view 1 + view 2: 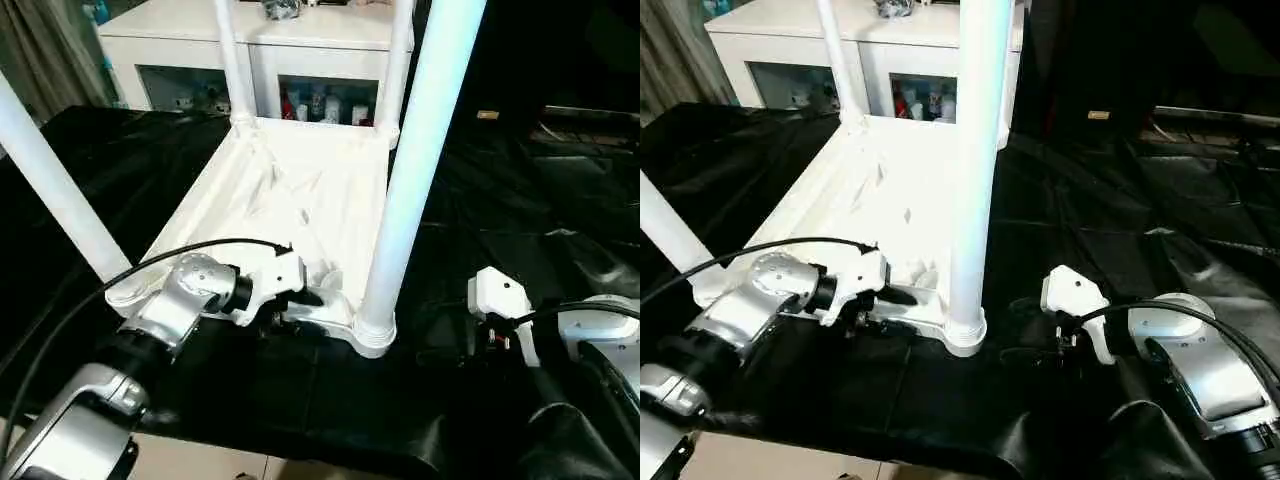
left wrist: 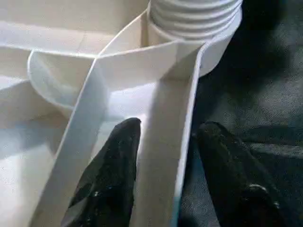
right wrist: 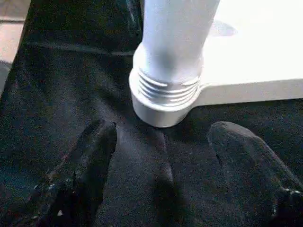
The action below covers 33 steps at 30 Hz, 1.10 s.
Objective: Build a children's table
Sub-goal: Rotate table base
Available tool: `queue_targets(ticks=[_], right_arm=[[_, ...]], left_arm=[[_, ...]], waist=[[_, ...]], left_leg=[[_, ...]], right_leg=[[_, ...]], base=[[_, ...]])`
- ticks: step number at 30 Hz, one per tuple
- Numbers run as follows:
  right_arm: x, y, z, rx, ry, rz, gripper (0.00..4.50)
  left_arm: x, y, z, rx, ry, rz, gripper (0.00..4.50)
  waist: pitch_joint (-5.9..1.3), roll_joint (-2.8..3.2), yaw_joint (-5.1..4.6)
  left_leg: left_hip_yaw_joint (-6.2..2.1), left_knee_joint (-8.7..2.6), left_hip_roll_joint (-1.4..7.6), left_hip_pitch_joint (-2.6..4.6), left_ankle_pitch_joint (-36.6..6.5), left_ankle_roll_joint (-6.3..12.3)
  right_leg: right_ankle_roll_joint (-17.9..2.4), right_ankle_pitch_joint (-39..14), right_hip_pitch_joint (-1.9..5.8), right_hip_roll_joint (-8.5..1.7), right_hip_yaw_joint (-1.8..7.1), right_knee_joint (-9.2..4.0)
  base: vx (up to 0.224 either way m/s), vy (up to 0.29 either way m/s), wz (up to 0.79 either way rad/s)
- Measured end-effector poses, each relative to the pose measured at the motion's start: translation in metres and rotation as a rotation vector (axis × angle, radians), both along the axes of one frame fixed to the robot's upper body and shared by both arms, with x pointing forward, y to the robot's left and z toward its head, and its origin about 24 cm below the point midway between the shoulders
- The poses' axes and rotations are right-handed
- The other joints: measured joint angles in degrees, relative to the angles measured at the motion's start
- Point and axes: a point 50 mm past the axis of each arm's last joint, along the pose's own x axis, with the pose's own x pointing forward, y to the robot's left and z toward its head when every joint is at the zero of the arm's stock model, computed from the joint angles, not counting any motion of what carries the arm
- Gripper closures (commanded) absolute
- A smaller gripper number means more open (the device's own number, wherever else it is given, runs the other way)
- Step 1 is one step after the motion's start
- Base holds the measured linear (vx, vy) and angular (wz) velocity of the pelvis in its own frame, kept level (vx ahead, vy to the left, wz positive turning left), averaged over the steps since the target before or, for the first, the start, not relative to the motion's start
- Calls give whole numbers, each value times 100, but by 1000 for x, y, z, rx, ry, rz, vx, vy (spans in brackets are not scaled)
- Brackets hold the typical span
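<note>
Left wrist view: left gripper straddles the tabletop rim (stiff, light plastic), not clamped; right gripper gapes empty.

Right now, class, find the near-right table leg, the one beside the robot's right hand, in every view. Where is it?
Left eye view: near-right leg, tall, right of centre.
Right eye view: centre.
Left wrist view: its threaded base, upper edge.
Right wrist view: rising from the socket, top centre.
Shared landmark: corner socket on the tabletop.
</note>
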Motion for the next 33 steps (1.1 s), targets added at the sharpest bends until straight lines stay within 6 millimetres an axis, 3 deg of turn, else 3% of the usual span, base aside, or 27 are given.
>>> queue_targets(ticks=[24, 29, 33], right_arm=[[-3, 4, 0, 2, 27, 15, 100], [4, 11, -4, 38, -20, -38, 100], [12, 22, -13, 112, -81, -141, 100]], left_arm=[[5, -3, -1, -5, 51, -80, 434], [2, -7, -3, -19, 75, -71, 447], [-3, -7, -10, -36, 51, -17, 447]], waist=[[0, 0, 94], [-6, 2, 18], [-38, 55, -50]], left_leg=[[2, 0, -1, -2, -2, 2], [3, -12, 0, 4, -3, 3], [5, -12, -3, 17, -3, 3]], right_leg=[[-1, 1, 0, -2, 2, -3], [-2, 0, -2, -1, 0, -5], [1, -1, 2, -2, 3, -1]], base=[[0, 0, 0], [0, 0, 0], [0, 0, 0]])
